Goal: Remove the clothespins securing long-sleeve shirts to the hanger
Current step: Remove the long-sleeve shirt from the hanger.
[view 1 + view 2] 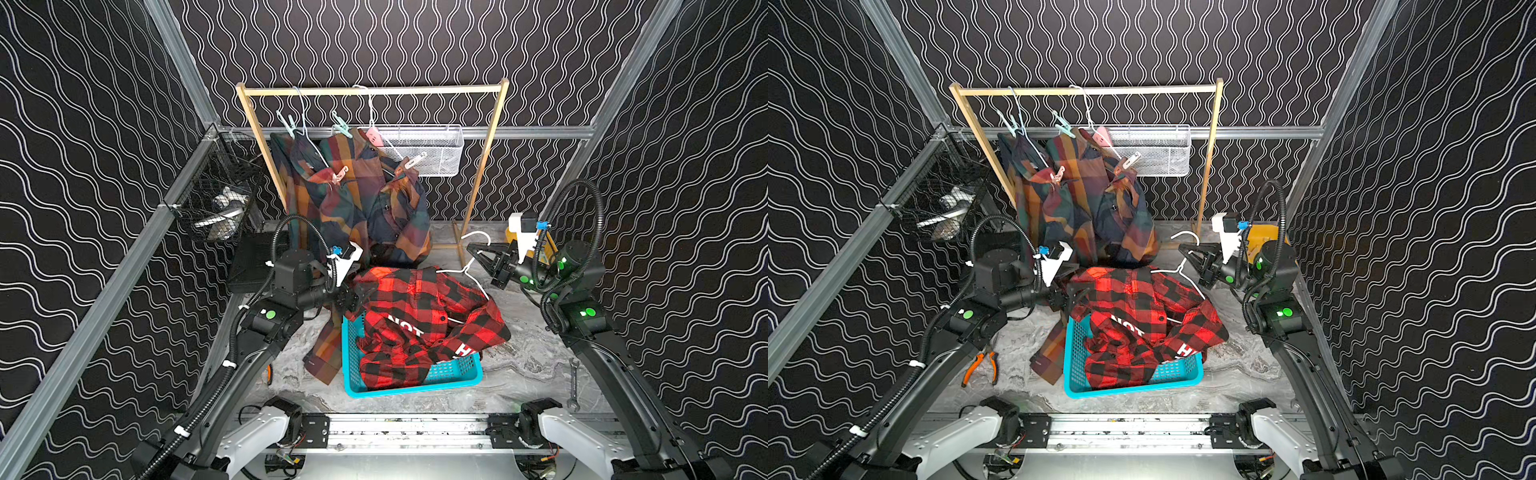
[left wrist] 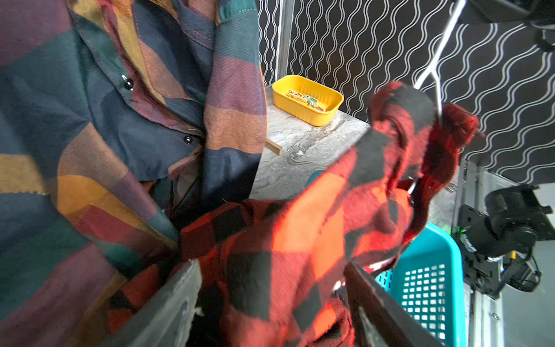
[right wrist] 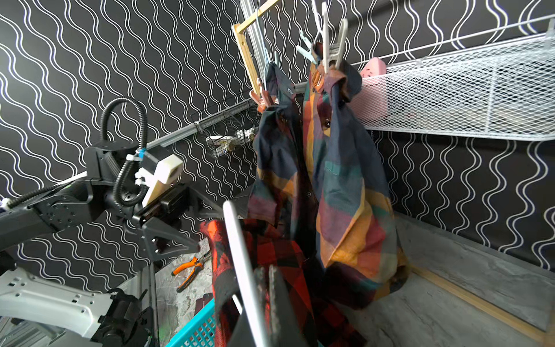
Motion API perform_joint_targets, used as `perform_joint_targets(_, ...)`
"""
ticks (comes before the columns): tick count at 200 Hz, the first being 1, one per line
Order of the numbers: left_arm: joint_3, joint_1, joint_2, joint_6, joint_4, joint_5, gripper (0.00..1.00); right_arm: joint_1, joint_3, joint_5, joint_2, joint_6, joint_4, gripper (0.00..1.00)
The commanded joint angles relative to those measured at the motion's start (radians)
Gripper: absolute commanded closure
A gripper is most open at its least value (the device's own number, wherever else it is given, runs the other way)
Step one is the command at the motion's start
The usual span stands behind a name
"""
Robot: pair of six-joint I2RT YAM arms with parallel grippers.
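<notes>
Two big-check long-sleeve shirts (image 1: 357, 199) hang from white hangers on the wooden rail (image 1: 374, 89). Mint clothespins (image 1: 286, 122) (image 1: 340, 124), a pink one (image 1: 340, 174) and a cream one (image 1: 413, 161) clip them. The red-and-black shirt (image 1: 419, 328) lies draped over the teal basket (image 1: 453, 372), its white hanger (image 1: 469, 266) sticking up. My left gripper (image 2: 273, 264) is open, with red-check cloth between its jaws. My right gripper (image 3: 265, 270) is shut; the hanger wire (image 3: 240, 255) is pinched between its fingers.
A yellow tray (image 2: 306, 100) holding loose clothespins sits behind the right arm. A white mesh basket (image 1: 432, 149) hangs on the back wall and a black wire basket (image 1: 216, 199) on the left wall. Orange pliers (image 1: 980, 365) and a wrench (image 1: 573, 382) lie on the marble top.
</notes>
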Motion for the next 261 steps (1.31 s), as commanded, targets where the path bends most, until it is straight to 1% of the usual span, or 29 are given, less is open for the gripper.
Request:
perform_joint_targets(1,-0.006,0.002,0.000,0.012,-0.001,0.044,0.31,-0.004,0.018,-0.042,0.007,0.040,0.083,1.00)
perform_joint_targets(9,0.003,0.003,0.014,0.021,-0.011,0.063,0.44,-0.003,0.022,-0.048,0.010,0.041,0.080,1.00)
perform_joint_targets(19,0.015,0.003,0.034,0.024,-0.022,0.082,0.65,-0.003,0.025,-0.041,0.009,0.036,0.072,1.00)
perform_joint_targets(21,0.018,0.002,0.038,0.024,-0.023,0.084,0.68,-0.003,0.024,-0.041,0.008,0.036,0.071,1.00)
perform_joint_targets(29,0.022,0.003,0.048,0.022,-0.021,0.088,0.86,-0.004,0.023,-0.039,0.004,0.033,0.068,1.00)
perform_joint_targets(37,0.023,0.002,0.056,0.019,-0.015,0.089,1.00,-0.004,0.023,-0.040,0.003,0.034,0.065,1.00)
perform_joint_targets(58,0.025,0.002,0.063,0.018,-0.005,0.057,1.00,-0.006,0.021,-0.038,-0.006,0.033,0.057,1.00)
perform_joint_targets(73,0.023,0.002,0.058,0.005,0.007,0.003,1.00,-0.010,0.022,-0.024,-0.012,0.016,0.023,1.00)
perform_joint_targets(87,0.018,0.003,0.052,-0.021,0.027,-0.100,1.00,-0.016,0.010,-0.011,-0.021,0.009,0.009,1.00)
perform_joint_targets(116,0.026,0.019,0.055,-0.092,0.057,-0.361,1.00,-0.032,-0.028,-0.013,-0.045,0.027,0.011,1.00)
perform_joint_targets(137,0.037,0.041,0.065,-0.158,0.070,-0.450,1.00,-0.041,-0.040,-0.014,-0.065,0.026,0.000,1.00)
perform_joint_targets(154,0.048,0.060,0.090,-0.211,0.042,-0.508,1.00,-0.047,-0.049,-0.020,-0.085,0.022,-0.007,1.00)
perform_joint_targets(177,0.037,0.085,0.131,-0.279,-0.009,-0.540,1.00,-0.050,-0.067,-0.026,-0.116,0.012,-0.019,1.00)
perform_joint_targets(197,0.018,0.094,0.141,-0.326,-0.044,-0.524,1.00,-0.050,-0.071,-0.022,-0.130,-0.001,-0.033,1.00)
perform_joint_targets(220,-0.024,0.094,0.105,-0.350,-0.050,-0.476,1.00,-0.050,-0.065,-0.020,-0.135,-0.006,-0.033,1.00)
perform_joint_targets(242,-0.068,0.088,0.050,-0.364,-0.048,-0.372,1.00,-0.050,-0.052,-0.045,-0.118,-0.003,-0.017,1.00)
perform_joint_targets(261,-0.092,0.049,0.011,-0.357,-0.060,-0.314,1.00,-0.050,-0.040,-0.079,-0.086,0.003,0.010,1.00)
